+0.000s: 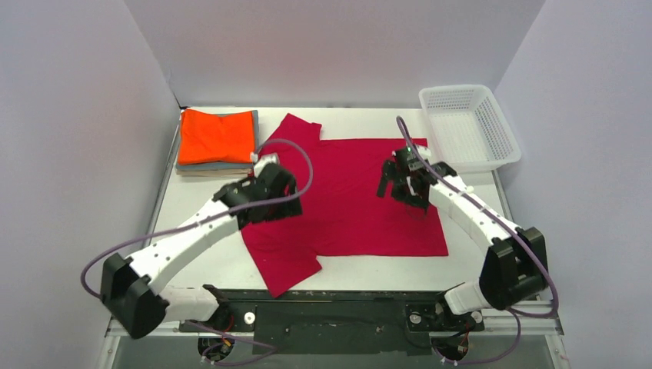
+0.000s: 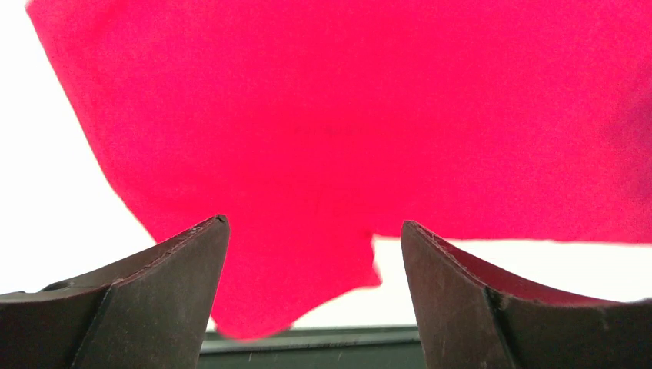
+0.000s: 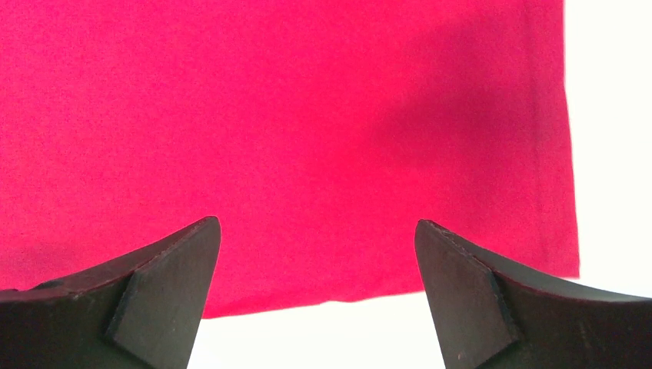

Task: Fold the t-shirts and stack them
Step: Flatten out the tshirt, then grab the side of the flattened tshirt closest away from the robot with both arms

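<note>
A large crimson-red t-shirt [image 1: 346,196] lies spread flat on the white table, one sleeve at the back left and one at the front left. It fills the left wrist view [image 2: 346,115] and the right wrist view [image 3: 292,138]. A bright orange folded tee [image 1: 216,136] tops a stack over a grey-blue one and a beige one [image 1: 215,171] at the back left. My left gripper [image 1: 283,201] is open and empty above the shirt's left side. My right gripper [image 1: 407,192] is open and empty above the shirt's right part.
A white plastic mesh basket [image 1: 470,127] stands at the back right corner. The table's [image 1: 184,231] dark front edge shows in the left wrist view [image 2: 307,338]. White walls enclose the table on three sides.
</note>
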